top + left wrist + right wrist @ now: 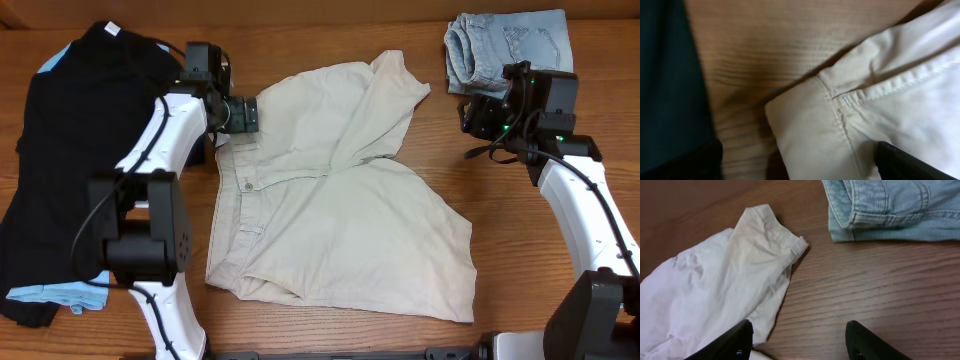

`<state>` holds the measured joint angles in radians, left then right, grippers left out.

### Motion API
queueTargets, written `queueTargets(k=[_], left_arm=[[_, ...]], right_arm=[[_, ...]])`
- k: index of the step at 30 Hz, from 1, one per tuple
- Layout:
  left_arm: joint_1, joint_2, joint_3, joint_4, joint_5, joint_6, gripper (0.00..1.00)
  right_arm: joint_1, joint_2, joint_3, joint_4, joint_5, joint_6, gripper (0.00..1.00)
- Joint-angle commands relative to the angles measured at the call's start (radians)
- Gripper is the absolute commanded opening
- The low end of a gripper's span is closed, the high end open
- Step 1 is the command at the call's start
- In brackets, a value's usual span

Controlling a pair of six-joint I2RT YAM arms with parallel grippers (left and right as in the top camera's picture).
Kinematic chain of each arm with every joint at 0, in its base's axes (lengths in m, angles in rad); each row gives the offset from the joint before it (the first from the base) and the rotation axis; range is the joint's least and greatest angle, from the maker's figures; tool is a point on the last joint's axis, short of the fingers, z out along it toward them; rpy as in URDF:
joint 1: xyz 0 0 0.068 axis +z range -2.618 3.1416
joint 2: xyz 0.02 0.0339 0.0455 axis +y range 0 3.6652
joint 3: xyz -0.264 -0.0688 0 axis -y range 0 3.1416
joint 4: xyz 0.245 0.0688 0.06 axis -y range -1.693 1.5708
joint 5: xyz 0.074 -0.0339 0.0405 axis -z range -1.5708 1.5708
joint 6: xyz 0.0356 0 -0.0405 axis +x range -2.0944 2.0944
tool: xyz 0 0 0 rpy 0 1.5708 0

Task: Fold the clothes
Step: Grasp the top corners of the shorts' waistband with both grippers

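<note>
Woodgrain of a warm brown is seen across the whole table (330, 40) in the overhead view. The khaki shorts (340, 190) are spread flat at the centre of the frame, with the waistband along the left side and one leg turned up toward the upper middle. A black T-shirt (60, 150) is heaped at the far left, and a light-blue cloth (70, 295) shows from under it at the lower left. Folded denim shorts (505, 45) are placed in the upper right corner. The left gripper (245, 113) is set at the upper left corner of the waistband, and the right gripper (475, 118) is held over bare wood just below the denim.

In the left wrist view, the waistband corner is seen close up and blurred on the wood. Dark fingers (905, 160) are seen at the two lower corners, spread wide, with the corner between them and not pinched.

In the right wrist view, the two fingers (735, 342) are parted wide over bare table, and nothing is gripped. A leg hem lies at the left, the denim at the upper right.
</note>
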<state>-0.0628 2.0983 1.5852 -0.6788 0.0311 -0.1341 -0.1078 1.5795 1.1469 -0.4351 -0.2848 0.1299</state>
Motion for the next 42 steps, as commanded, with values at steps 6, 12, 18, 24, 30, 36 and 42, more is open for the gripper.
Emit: queueTargets(k=[6, 12, 18, 24, 30, 36, 42], left_arm=[[0.01, 0.072, 0.013, 0.031, 0.049, -0.057, 0.61], [0.01, 0.05, 0.109, 0.015, 0.048, -0.057, 0.06], [-0.005, 0.019, 0.385, -0.158, 0.038, -0.052, 0.04], [-0.047, 0.018, 0.568, -0.32, -0.01, -0.043, 0.04], [-0.098, 0.021, 0.575, -0.373, -0.036, -0.008, 0.04], [-0.116, 0.021, 0.575, -0.401, -0.061, -0.008, 0.04], [-0.114, 0.021, 0.575, -0.437, -0.08, -0.008, 0.04]], right_arm=[[0.003, -0.003, 0.034, -0.008, -0.005, -0.007, 0.63], [0.003, -0.003, 0.034, -0.014, -0.005, -0.007, 0.63], [0.005, -0.001, 0.034, -0.018, -0.013, -0.007, 0.59], [0.044, 0.045, 0.034, 0.04, -0.025, 0.015, 0.6], [0.143, 0.188, 0.034, 0.24, -0.024, 0.111, 0.59], [0.214, 0.33, 0.037, 0.479, 0.071, 0.21, 0.6], [0.24, 0.489, 0.158, 0.527, 0.093, 0.268, 0.59]])
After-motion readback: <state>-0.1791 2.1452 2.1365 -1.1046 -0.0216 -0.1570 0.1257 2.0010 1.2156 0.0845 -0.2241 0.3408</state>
